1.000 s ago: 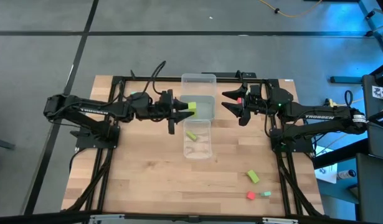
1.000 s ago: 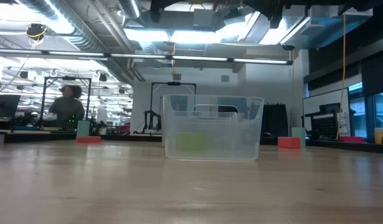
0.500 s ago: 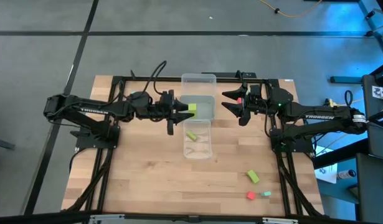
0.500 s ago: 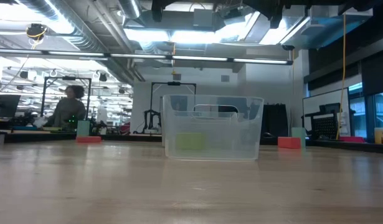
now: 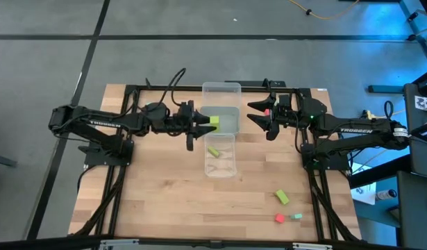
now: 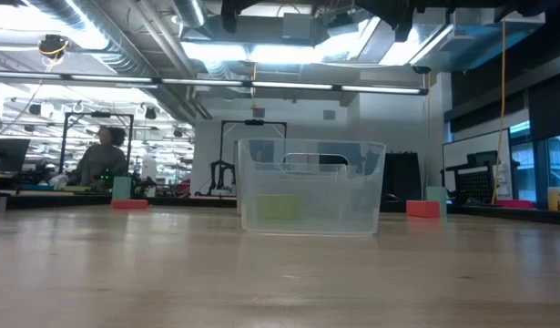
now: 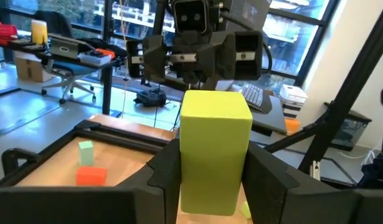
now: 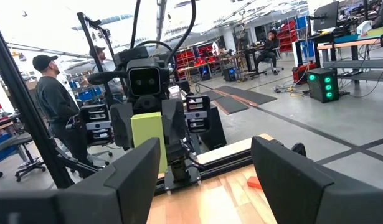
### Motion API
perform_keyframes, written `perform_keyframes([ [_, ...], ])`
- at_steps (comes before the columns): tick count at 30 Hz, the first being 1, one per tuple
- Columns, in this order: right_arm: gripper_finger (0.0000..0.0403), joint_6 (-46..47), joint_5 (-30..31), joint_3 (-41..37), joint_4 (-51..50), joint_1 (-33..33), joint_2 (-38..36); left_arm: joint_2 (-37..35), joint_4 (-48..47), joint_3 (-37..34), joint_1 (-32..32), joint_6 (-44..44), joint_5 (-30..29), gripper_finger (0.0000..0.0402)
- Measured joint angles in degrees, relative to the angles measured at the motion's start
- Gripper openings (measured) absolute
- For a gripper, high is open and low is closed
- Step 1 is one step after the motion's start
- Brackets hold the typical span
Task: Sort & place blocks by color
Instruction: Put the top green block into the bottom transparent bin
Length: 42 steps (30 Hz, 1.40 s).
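The wooden table (image 5: pixel 157 180) carries 2 dark arms reaching toward each other from its 2 sides, held up above the surface. Between them a row of clear trays (image 5: pixel 221 128) runs from the far edge toward the table's middle; in the low view the nearest tray wall (image 6: pixel 309 187) stands upright with a pale lime shape behind it. The left gripper (image 5: pixel 205 121) hangs over the left rim of the middle tray, its fingers (image 7: pixel 163 171) clamped on the sides of a lime block (image 7: pixel 215 149), which stands upright between them and also shows as a bright spot at the tips from above (image 5: pixel 214 120). The right gripper (image 5: pixel 253 112) waits just right of the trays, near the table's far edge, its 2 fingers (image 8: pixel 132 171) standing well apart with nothing between them. A 2nd lime bar (image 5: pixel 213 151) lies tilted inside the nearest tray. 3 more blocks lie loose on the near right part of the table, well apart from the trays: a lime one (image 5: pixel 282 198), and nearer the edge a red one (image 5: pixel 279 218) with a small mint one (image 5: pixel 296 217) just beside it. In the left wrist view a red block (image 7: pixel 91 176) and a mint block (image 7: pixel 85 152) rest on the table. Beyond the table, a person (image 6: pixel 99 159) sits at a desk.
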Motion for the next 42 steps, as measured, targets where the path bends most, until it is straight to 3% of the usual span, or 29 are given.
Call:
perform_keyframes([
  [7, 0.0255, -0.2, 0.0, 0.0, 0.3, 0.0, 0.0, 8.9, -17.6, 10.5, -0.8, 4.9, 3.3, 0.0124],
  [11, 0.0255, -0.2, 0.0, 0.0, 0.4, 0.0, 0.0, 18.3, -29.2, 19.0, -0.8, 9.2, 7.5, 0.0124],
  [15, 0.0255, -0.2, 0.1, 0.0, 0.4, 0.0, 0.0, 26.5, -38.8, 24.9, -1.3, 13.2, 7.8, 0.0124],
  [24, 0.0255, -0.4, 0.0, 0.0, -0.4, -0.1, 0.0, 36.5, -42.0, 26.0, -2.8, 15.2, 9.6, 0.0124],
  [33, 0.0255, -0.4, 0.0, 0.1, 0.0, 0.0, 0.0, 39.8, -44.8, 26.0, -2.9, 16.8, 10.4, 0.0124],
  [42, 0.0255, -0.3, 0.0, 0.1, -0.3, 0.0, 0.0, 39.7, -47.6, 25.9, -2.5, 18.3, 6.2, 0.0124],
])
